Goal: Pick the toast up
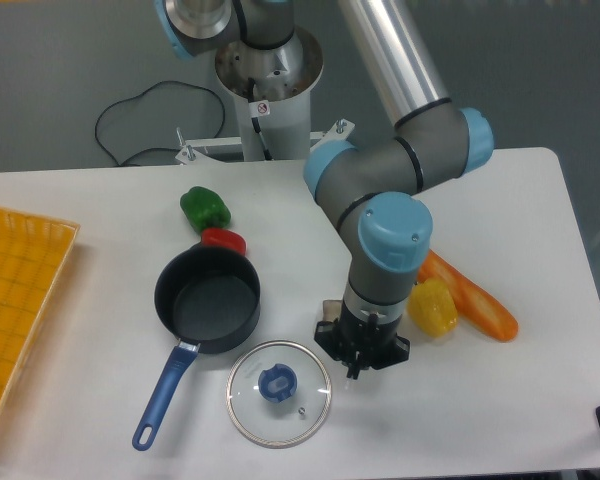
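The camera view shows a white tabletop (100, 215) from above and in front, with the arm reaching down over its middle part, a little toward the right edge. The claw (359, 362) points down at a slight tilt and is well above the tabletop, close to the front edge. The claw is closed, and I see nothing in its grip. The toast (330, 309) is almost fully hidden under the wrist of the arm: only a small brownish corner shows at the left side of the claw, lying on the tabletop. The claw does not touch it.

Just left of the claw, near the front edge, lies a glass lid (279, 392) with a blue knob, flat on the tabletop. Behind the lid stands a dark pot (208, 301) with a blue handle that points to the front left corner. A red pepper (223, 240) touches the far rim of the pot, and a green pepper (204, 208) lies just behind the red one. On the right side of the claw a yellow pepper (433, 307) lies just beside it, and a long orange loaf (472, 298) lies against the yellow pepper, pointing to the right edge. An orange basket (20, 310) sits at the left edge.
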Available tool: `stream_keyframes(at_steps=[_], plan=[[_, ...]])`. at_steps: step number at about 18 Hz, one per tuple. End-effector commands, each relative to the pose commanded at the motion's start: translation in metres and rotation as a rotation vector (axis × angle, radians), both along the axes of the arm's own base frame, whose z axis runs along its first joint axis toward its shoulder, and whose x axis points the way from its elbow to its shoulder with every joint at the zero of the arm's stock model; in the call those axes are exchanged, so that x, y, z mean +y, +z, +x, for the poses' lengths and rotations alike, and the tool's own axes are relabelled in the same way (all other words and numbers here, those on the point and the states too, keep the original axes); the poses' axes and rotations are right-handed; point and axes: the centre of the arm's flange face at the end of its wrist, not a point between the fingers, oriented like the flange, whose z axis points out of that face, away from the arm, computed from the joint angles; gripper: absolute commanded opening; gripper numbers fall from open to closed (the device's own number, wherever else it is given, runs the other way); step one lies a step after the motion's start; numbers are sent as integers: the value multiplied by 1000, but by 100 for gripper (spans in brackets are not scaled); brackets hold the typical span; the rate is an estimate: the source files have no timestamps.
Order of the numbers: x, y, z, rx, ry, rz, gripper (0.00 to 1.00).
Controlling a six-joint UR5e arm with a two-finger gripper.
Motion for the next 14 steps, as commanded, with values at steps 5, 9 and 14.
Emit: stream_keyframes(at_steps=[5, 9, 14], plan=[[5, 38, 20, -18, -32, 106, 6], [17, 51, 46, -8, -78, 121, 6], [30, 50, 70, 9, -181, 117, 6]])
